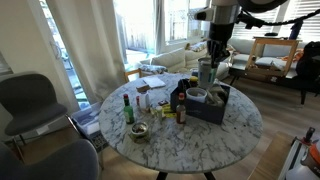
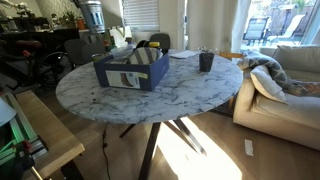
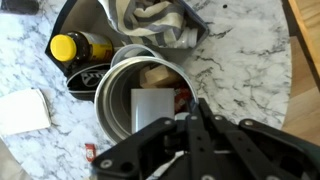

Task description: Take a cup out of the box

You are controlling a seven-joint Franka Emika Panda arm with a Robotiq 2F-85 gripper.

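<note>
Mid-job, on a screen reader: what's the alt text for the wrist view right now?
Looking straight down, the dark gripper enters from the bottom, apparently gripping a pale grey cup above a wider whitish cup. Behind sit a yellow-capped dark bottle and crumpled cloth; white paper lies on the marble table.

I see a round marble table (image 1: 235, 128) carrying a green bottle (image 1: 128, 110) at its left, a small bowl (image 1: 139, 131) just nearer. A grey chair (image 1: 30, 100) stands left of the table; my wrist view shows a yellow-capped bottle (image 3: 68, 47).
</note>
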